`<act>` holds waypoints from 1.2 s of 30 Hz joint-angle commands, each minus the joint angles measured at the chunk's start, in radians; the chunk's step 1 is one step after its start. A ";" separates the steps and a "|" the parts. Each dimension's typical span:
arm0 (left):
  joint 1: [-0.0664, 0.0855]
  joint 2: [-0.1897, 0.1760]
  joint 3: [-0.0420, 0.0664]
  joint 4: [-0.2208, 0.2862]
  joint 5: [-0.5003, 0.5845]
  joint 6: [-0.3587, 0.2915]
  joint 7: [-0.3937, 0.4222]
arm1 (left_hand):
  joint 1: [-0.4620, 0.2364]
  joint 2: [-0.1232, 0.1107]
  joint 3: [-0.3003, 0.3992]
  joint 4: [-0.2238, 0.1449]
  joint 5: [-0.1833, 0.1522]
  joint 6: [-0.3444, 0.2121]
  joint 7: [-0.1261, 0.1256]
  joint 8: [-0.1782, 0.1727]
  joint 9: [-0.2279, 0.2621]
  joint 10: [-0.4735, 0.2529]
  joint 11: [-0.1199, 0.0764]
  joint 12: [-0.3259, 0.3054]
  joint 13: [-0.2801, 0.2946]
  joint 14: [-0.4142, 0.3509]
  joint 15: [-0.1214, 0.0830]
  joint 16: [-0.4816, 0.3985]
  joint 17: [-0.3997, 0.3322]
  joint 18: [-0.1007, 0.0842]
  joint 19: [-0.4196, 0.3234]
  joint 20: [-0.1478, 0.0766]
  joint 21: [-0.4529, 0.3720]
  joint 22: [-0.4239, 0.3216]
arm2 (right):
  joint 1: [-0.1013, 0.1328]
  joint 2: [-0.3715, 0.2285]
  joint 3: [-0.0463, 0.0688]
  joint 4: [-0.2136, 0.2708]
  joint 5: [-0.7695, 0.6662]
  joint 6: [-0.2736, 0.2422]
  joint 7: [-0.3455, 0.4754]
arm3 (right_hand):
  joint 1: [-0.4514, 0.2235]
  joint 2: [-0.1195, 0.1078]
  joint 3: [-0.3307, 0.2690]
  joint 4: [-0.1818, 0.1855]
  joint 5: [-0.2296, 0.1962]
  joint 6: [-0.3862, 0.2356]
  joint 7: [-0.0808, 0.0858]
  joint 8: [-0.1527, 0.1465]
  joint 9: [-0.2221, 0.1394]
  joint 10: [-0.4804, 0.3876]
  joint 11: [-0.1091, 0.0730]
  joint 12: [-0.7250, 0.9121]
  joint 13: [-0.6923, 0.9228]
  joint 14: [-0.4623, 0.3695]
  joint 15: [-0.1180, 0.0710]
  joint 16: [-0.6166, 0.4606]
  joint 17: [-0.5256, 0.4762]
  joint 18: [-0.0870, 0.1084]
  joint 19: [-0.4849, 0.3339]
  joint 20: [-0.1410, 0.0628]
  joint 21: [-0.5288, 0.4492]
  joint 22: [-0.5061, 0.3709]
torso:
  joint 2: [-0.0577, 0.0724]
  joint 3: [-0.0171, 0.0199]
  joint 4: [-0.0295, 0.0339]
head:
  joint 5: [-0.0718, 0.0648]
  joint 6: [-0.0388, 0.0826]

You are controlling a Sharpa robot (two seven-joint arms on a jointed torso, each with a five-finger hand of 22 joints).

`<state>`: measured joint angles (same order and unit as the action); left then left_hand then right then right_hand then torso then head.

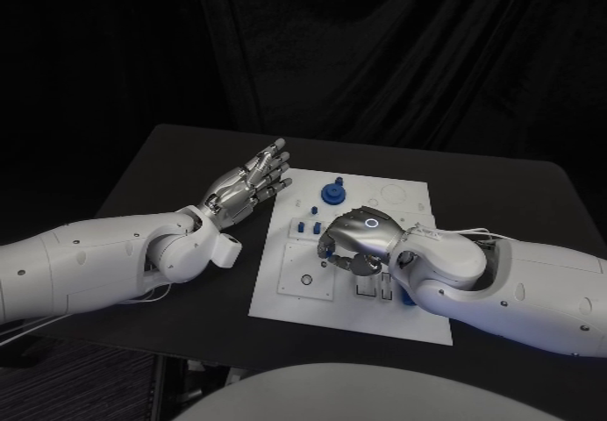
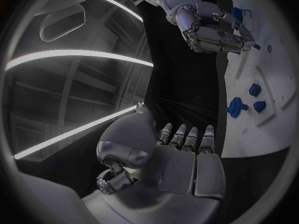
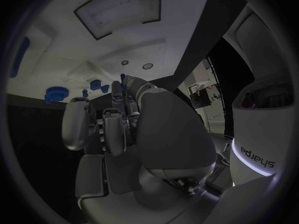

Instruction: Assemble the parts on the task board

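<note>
Fingers of the right robot hand point(image 1: 358, 241) curl down over the middle of the task board point(image 1: 417, 197); whether they pinch a part cannot be told. The board lies mid-worktop point(image 1: 165, 158). Beyond the hand, a round blue part point(image 1: 334, 193) stands near the far edge. The left robot hand point(image 1: 251, 186) hovers open, fingers straight and apart, holding nothing, over bare worktop beside the board's left edge.

The left hand point(image 1: 251, 187) hovers open with fingers point(image 1: 272, 168) stretched apart; the right hand point(image 1: 360, 239) is curled, knuckles up.
</note>
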<state>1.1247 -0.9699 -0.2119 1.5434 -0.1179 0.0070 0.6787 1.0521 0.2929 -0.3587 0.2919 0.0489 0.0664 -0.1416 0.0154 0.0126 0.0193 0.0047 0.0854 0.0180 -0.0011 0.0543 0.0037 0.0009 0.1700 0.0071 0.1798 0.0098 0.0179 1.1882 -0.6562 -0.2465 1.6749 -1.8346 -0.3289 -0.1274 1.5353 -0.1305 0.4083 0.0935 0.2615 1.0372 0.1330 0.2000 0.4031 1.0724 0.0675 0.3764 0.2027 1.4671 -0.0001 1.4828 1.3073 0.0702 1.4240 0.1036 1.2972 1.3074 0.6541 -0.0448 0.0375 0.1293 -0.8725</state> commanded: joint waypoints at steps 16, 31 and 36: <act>-0.004 0.000 0.001 0.004 0.005 -0.018 0.066 | 0.045 -0.004 0.049 -0.001 0.057 0.023 0.060 0.000 0.003 0.001 0.060 0.000 0.000 0.001 0.016 -0.004 -0.001 -0.009 -0.001 -0.019 -0.004 -0.004 | -0.027 0.023 0.001 -0.028 -0.040 -0.001 0.004 | -0.009 -0.005 -0.004 0.003 -0.010 -0.005 -0.005 -0.008 0.001 0.008 -0.003 0.003 0.000 0.019 -0.006 -0.004 0.001 -0.003 -0.007 -0.001 -0.004 0.175 | -0.002 0.0002 -0.0041 | 0.021 0.000; -0.005 0.006 0.001 -0.003 0.005 -0.004 0.048 | 0.059 -0.005 0.061 0.000 0.082 0.057 0.100 0.007 0.008 0.000 0.076 0.002 -0.001 0.001 0.039 -0.004 -0.001 -0.006 0.000 0.006 -0.003 -0.002 | -0.032 0.031 0.001 -0.039 -0.040 0.009 0.005 | -0.012 -0.005 -0.005 0.005 -0.012 -0.004 -0.006 -0.009 0.001 0.009 -0.003 0.001 0.000 0.019 -0.006 -0.004 0.002 -0.004 -0.006 -0.001 -0.002 0.175 | -0.005 0.0003 -0.0077 | 0.028 0.000; -0.005 0.008 0.001 -0.005 0.005 -0.002 0.046 | 0.059 -0.005 0.061 0.000 0.081 0.054 0.091 0.006 0.007 -0.002 0.072 -0.001 -0.001 0.001 0.047 -0.004 -0.001 -0.007 0.000 0.012 -0.003 -0.002 | -0.035 0.033 0.001 -0.042 -0.040 0.014 0.005 | -0.014 -0.005 -0.005 0.006 -0.013 -0.003 -0.006 -0.009 0.001 0.009 -0.004 0.001 0.000 0.019 -0.006 -0.004 0.001 -0.004 -0.006 -0.002 -0.002 0.175 | -0.005 0.0011 -0.0071 | 0.028 0.000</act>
<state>1.1208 -0.9637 -0.2122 1.5381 -0.1175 -0.0087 0.6787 1.1014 0.2891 -0.3027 0.2911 0.1303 0.1239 -0.0477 0.0154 0.0199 0.0195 0.0737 0.0841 0.0182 0.0005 0.0933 0.0037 0.0017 0.1701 0.0061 0.1845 0.0098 0.0145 1.1561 -0.6239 -0.2463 1.6328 -1.8641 -0.3254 -0.1228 1.5300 -0.1357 0.4054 0.0964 0.2539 1.0338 0.1295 0.1954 0.4035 1.0760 0.0647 0.3744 0.2017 1.4671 -0.0001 1.4828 1.3073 0.0702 1.4240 0.1036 1.2972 1.3081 0.6495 -0.0438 0.0308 0.1572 -0.8725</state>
